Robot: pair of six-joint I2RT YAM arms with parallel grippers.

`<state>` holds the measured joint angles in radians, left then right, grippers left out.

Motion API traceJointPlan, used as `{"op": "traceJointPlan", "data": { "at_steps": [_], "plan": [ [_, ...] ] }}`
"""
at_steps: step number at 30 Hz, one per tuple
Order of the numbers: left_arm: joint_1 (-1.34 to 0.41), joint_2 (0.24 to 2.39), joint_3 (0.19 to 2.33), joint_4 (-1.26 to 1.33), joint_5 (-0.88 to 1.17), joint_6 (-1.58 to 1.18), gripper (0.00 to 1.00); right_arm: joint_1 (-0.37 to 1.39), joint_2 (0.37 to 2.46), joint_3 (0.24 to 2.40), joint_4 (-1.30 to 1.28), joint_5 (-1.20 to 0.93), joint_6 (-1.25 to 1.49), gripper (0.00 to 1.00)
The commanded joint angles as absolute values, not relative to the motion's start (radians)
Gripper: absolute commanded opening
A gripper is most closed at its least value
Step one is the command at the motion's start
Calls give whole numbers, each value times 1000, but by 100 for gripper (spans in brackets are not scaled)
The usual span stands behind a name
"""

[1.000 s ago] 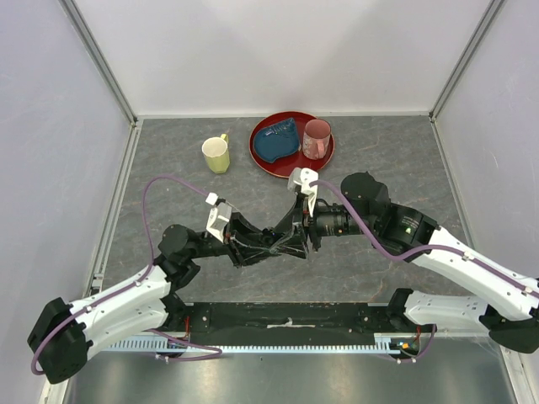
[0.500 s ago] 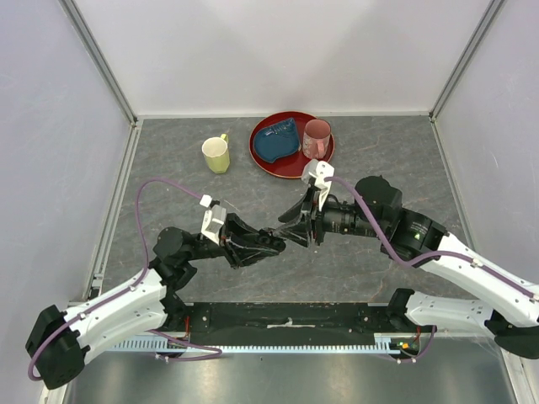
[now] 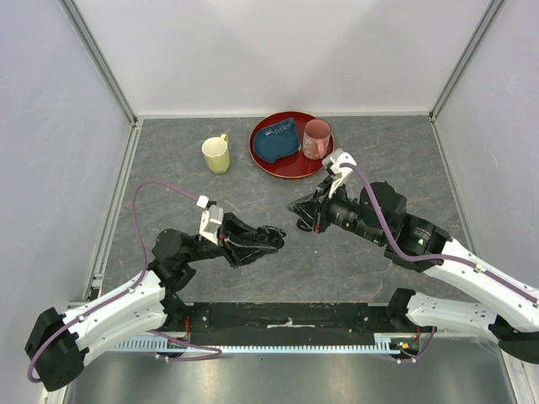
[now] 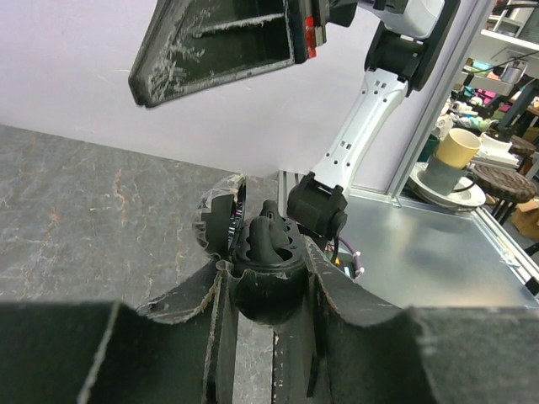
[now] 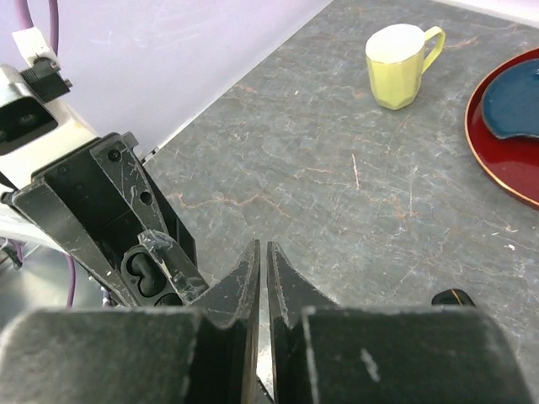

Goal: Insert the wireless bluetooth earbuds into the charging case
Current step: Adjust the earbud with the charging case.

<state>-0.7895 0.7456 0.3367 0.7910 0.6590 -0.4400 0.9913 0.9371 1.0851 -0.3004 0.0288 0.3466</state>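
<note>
As my left gripper (image 3: 271,238) clamps the charging case (image 4: 265,252) open | right gripper (image 5: 262,249) beside case — closed, seemingly empty.

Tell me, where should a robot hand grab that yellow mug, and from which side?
Probably the rim, from straight above. The yellow mug stands upright with its mouth open, so one finger could go inside and one outside the wall, on the near side. Its small handle points toward the back wall and looks too narrow a loop for a finger.
</note>
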Motion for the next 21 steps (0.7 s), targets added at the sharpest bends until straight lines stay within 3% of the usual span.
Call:
{"op": "traceJointPlan", "data": {
  "at_steps": [1, 12, 21],
  "plan": [
    [-788, 727, 334, 811, 629, -394, 2, 994, 980, 1129, -273, -6, 422, 13],
    [-790, 721, 328, 796, 603, -388, 2, 994, 979, 1105, -198, -57, 453, 16],
    [-788, 699, 322, 759, 545, -367, 2, 994, 995, 1115, -150, -437, 448, 16]
  ]
}}
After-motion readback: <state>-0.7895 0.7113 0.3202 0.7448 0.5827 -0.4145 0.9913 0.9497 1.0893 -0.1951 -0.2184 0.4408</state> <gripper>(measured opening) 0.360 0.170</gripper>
